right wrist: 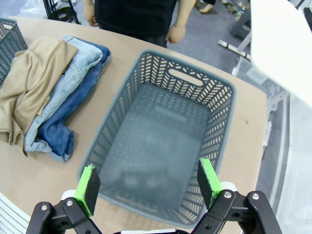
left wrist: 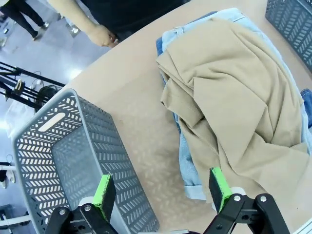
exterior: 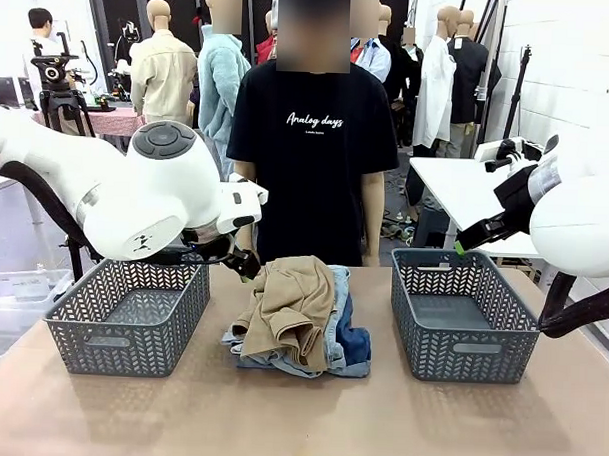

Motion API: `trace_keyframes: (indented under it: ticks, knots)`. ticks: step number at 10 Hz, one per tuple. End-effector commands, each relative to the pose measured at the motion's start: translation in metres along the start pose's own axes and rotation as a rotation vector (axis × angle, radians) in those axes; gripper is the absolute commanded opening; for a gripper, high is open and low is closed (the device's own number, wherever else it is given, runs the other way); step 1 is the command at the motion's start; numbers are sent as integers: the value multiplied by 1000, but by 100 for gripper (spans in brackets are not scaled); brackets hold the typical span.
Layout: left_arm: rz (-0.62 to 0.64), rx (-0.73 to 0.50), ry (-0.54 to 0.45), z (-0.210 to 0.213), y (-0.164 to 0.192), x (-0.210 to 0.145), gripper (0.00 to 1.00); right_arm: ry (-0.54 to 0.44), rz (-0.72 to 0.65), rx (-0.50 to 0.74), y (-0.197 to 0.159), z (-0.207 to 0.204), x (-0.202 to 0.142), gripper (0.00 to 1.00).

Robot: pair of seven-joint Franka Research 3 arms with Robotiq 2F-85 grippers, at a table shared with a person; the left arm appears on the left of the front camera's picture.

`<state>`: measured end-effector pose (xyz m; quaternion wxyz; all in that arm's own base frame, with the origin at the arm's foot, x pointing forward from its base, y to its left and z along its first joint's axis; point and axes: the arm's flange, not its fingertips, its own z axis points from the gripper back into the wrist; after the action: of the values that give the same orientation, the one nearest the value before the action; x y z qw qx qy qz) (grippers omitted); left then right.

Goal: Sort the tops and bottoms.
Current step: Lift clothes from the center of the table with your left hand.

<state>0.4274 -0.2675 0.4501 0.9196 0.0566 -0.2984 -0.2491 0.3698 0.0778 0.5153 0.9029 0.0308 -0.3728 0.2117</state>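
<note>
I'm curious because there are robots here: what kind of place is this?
Probably a robot testing lab, not a home. Two white robot arms flank a table with a pile of clothes between two grey baskets, and a camera tripod stands behind.

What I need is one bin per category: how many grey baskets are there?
2. The left basket sits left of the clothes pile, the right basket right of it; none seem hidden.

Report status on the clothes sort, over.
Both open: left gripper between left basket and clothes, right gripper over right basket. Mid-table: tan top over jeans, untouched. Far side: person, not reaching in.
</note>
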Motion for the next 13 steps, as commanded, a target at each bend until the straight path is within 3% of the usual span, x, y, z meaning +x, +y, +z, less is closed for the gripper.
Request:
trace_keyframes:
  ticks: [1,2,4,6,8,13]
  knots:
    - [37,42,-5,10,5,-5,100,-2,-1,4,-1,-1,0,100]
    - [71,-6,-65,13,-7,9,100,-2,-1,4,-1,-1,0,100]
    - [117,-46,-74,5,-37,43,100,-2,-1,4,-1,-1,0,100]
    - [274,-115,25,-13,-54,59,100,-2,-1,4,-1,-1,0,100]
    - [351,-81,174,-30,-59,57,100,-2,-1,4,-1,-1,0,100]
    - [431,-139,222,-60,-57,48,100,-2,-1,4,-1,-1,0,100]
